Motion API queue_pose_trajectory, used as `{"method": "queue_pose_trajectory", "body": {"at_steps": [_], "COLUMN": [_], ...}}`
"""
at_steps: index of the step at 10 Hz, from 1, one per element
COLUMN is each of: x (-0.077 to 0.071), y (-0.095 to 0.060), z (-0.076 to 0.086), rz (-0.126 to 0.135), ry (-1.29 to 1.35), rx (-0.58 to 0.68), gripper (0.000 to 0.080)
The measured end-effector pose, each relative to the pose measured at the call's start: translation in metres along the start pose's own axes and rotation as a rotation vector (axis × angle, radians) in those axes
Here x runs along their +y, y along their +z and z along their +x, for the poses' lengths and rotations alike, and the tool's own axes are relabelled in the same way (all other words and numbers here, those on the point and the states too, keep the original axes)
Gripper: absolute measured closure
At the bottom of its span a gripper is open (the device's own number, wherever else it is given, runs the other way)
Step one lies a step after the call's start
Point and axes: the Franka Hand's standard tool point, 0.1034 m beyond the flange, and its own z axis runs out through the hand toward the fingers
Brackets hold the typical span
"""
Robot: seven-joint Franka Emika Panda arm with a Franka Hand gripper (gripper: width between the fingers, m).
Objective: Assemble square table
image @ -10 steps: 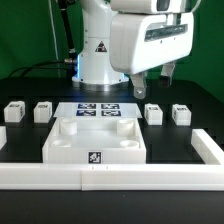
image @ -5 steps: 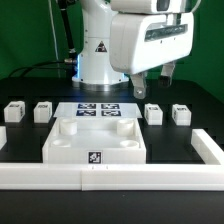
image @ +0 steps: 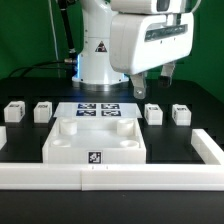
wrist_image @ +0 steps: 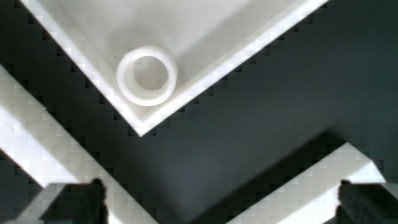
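4 legs (image: 43,111) stand apart behind the slab (image: 96,140), its front edge beside the rail (image: 110,178); tool (image: 152,80) spread above.

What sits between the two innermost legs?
The marker board, with the rear edge of the tabletop just nearer the camera; the exterior view shows this.

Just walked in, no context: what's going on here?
Assembly hasn't started. The Panda's gripper hangs open and empty above the table. The wrist view looks at one corner socket of the square tabletop. The four legs sit loose, two on each side of the marker board.
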Motion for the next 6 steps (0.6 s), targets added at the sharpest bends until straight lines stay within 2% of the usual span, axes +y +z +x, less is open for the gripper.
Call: {"method": "queue_pose_trajectory", "body": {"at_steps": [6], "x": [0.0003], "y": [0.0007], "z": [-0.0034], "rz": [0.004], "ry": [-0.041], "rx": [0.000], "gripper": [0.0150]}}
